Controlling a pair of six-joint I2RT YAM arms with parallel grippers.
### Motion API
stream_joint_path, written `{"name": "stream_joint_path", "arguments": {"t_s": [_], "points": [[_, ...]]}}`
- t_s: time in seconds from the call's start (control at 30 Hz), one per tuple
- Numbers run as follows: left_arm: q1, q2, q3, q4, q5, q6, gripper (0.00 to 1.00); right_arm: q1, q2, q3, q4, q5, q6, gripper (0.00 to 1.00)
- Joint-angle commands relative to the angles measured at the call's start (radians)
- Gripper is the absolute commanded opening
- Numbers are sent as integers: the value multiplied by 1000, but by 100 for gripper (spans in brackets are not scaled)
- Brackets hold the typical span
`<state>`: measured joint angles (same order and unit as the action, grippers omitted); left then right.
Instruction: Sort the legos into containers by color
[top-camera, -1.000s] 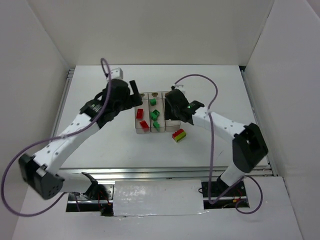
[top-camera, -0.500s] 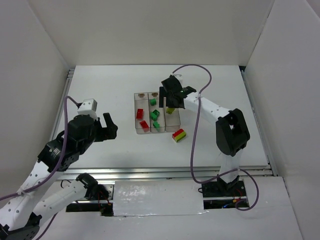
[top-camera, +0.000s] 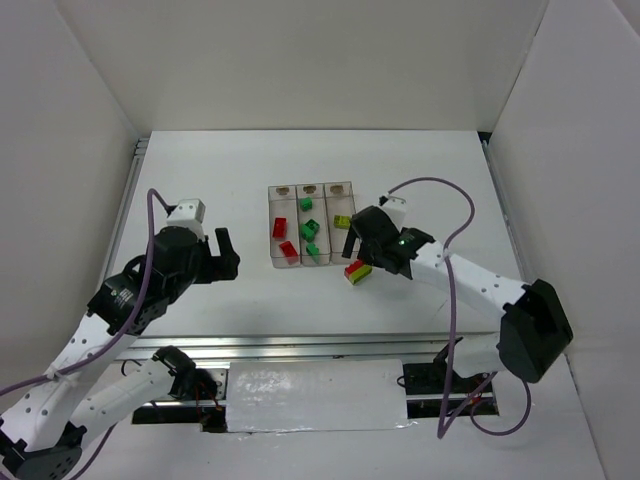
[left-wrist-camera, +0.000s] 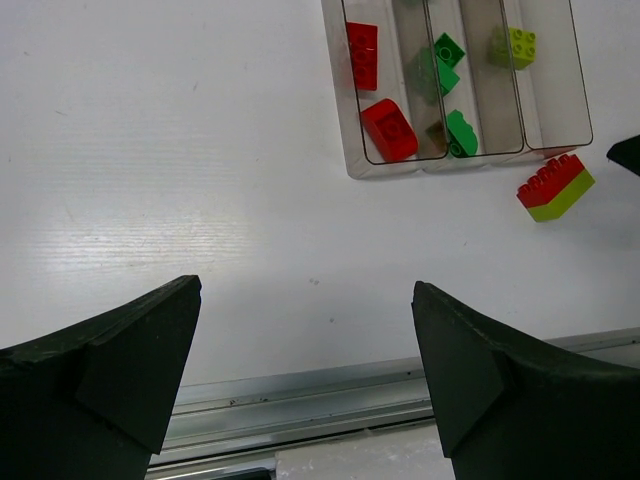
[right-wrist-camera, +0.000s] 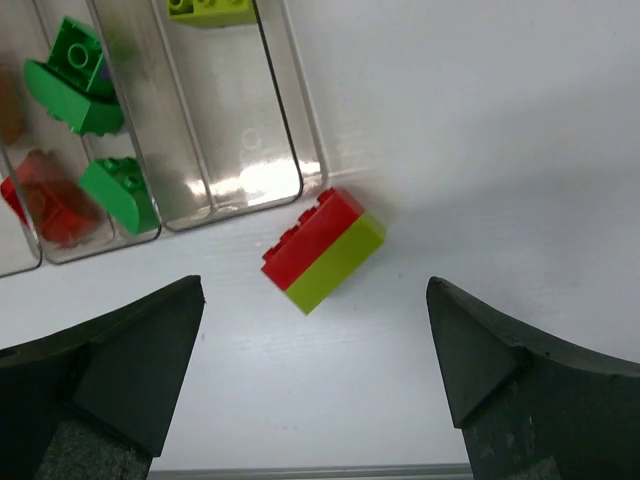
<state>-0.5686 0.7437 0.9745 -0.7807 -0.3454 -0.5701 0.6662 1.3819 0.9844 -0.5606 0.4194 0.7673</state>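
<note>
The containers (top-camera: 310, 262), three joined clear bins, sit mid-table. The left bin holds two red legos (top-camera: 279, 228), the middle bin four green ones (top-camera: 309, 228), and the right bin one yellow-green one (top-camera: 342, 221). A red brick stuck on a yellow-green brick (top-camera: 357, 270) lies on the table just off the right bin's near corner. My right gripper (top-camera: 355, 255) hovers over this pair, open and empty. In the right wrist view the pair (right-wrist-camera: 325, 250) lies between and just ahead of the gripper (right-wrist-camera: 315, 300). My left gripper (top-camera: 226, 254) is open and empty, well left of the bins.
A metal rail (top-camera: 330, 345) runs along the table's near edge and also shows in the left wrist view as the rail (left-wrist-camera: 300, 405). White walls close in the table on three sides. Purple cables loop from both arms.
My right gripper opened over the right bin, left a yellow-green brick there, then drew back toward the stacked pair. My left arm pulled away from the bins to the left.
</note>
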Motion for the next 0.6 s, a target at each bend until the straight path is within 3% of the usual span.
{"name": "stream_joint_path", "arguments": {"t_s": [0.0, 0.23, 0.57], "points": [[12, 9, -3, 47, 40, 38, 100, 39, -66, -94, 51, 65, 141, 100], [15, 6, -5, 44, 32, 35, 99, 65, -24, -168, 143, 64, 254, 93], [19, 17, -3, 44, 36, 41, 99, 78, 161, -124, 194, 90, 286, 91]]}}
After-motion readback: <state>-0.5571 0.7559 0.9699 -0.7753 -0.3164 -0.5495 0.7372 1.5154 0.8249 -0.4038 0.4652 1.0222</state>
